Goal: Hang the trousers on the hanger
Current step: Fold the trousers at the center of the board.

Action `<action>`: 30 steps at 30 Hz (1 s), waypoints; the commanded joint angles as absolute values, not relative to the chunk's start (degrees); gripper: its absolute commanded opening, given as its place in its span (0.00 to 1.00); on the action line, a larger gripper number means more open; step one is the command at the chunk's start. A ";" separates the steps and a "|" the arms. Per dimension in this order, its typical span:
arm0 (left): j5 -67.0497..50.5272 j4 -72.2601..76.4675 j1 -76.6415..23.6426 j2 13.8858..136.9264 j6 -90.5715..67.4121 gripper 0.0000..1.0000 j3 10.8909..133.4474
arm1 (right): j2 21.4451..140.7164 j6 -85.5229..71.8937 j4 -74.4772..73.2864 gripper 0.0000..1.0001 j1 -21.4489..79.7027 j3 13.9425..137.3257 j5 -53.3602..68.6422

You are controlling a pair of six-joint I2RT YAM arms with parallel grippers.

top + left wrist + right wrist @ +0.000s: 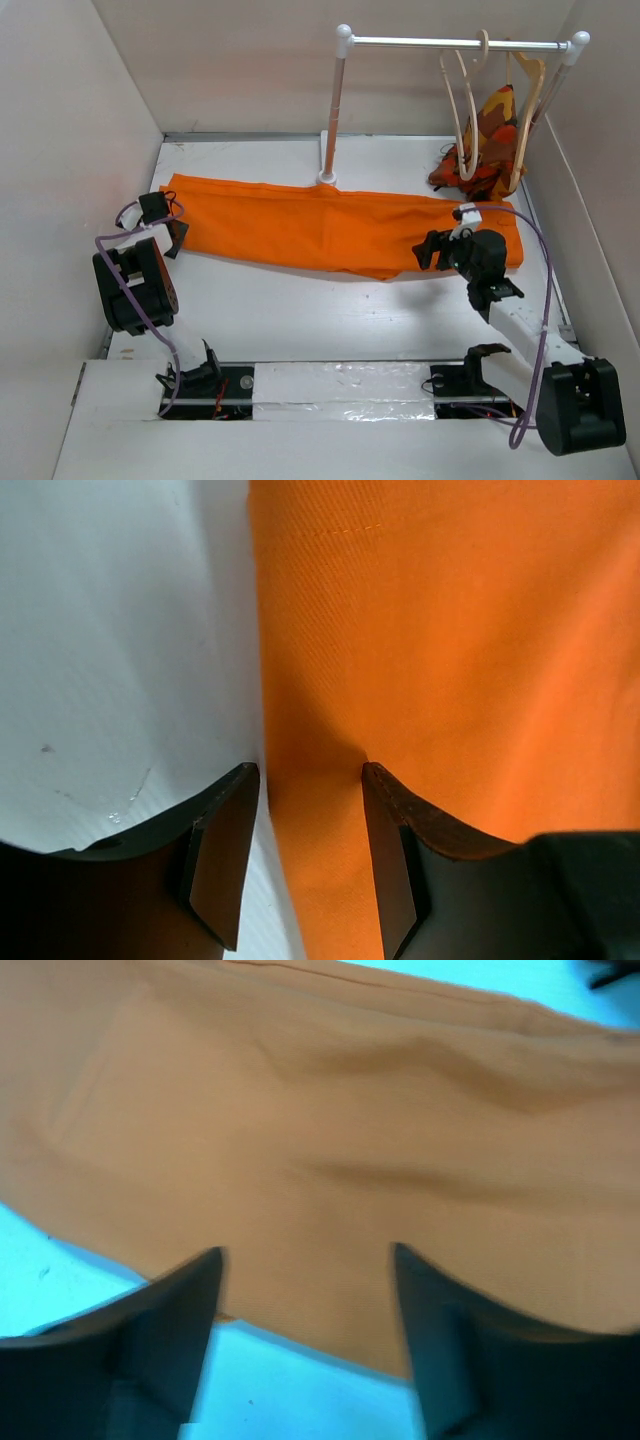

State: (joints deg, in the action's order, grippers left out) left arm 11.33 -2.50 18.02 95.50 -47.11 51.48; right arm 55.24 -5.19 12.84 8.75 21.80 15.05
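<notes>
The bright-orange trousers (pixel 320 225) lie flat across the table from left to right. The pale cream hanger (pixel 462 110) hangs on the rail at the back right. My left gripper (pixel 173 236) is open at the trousers' left end. In the left wrist view (pixel 310 772) one finger is over the white table and the other is on the cloth (pixel 450 650). My right gripper (pixel 427 250) is open just above the trousers' near edge on the right. The cloth (pixel 330 1140) shows between its jaws (pixel 307 1255).
A clothes rail (pixel 450 43) on a post (pixel 333 110) stands at the back. A darker tan wooden hanger (pixel 527 100) with a patterned orange, red and brown garment (pixel 490 140) hangs right of the cream hanger. White walls enclose the table on three sides.
</notes>
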 commanded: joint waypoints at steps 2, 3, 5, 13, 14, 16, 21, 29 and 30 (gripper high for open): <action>9.32 -0.79 17.93 97.21 -49.31 0.43 51.85 | 55.37 -8.69 13.01 0.87 0.39 19.87 12.57; 9.23 -0.53 17.93 97.21 -49.22 0.40 51.94 | 55.37 -10.27 12.66 0.87 -1.91 19.34 14.13; 8.70 -0.35 17.93 97.12 -48.78 0.37 51.94 | 54.76 -12.03 12.66 0.87 -6.57 17.85 16.42; 4.75 3.43 17.93 99.22 -47.55 0.02 53.52 | 42.55 -15.46 4.31 0.84 -22.30 10.91 11.34; 4.83 2.82 17.32 99.40 -47.20 0.00 54.48 | 41.76 -15.64 4.05 0.84 -23.54 10.64 11.69; 4.92 2.64 17.31 99.49 -46.76 0.00 55.10 | 41.48 -16.78 5.18 0.85 -26.44 10.81 11.78; 5.10 2.99 17.31 98.35 -45.70 0.00 55.63 | 52.18 -19.24 12.44 0.86 -34.26 14.59 12.28; 4.66 3.25 18.02 99.84 -45.18 0.00 56.34 | 76.90 -29.70 30.50 0.84 -41.40 18.19 22.76; 4.57 3.43 18.02 100.10 -45.18 0.00 56.25 | 77.25 -30.23 29.54 0.82 -41.40 18.89 21.11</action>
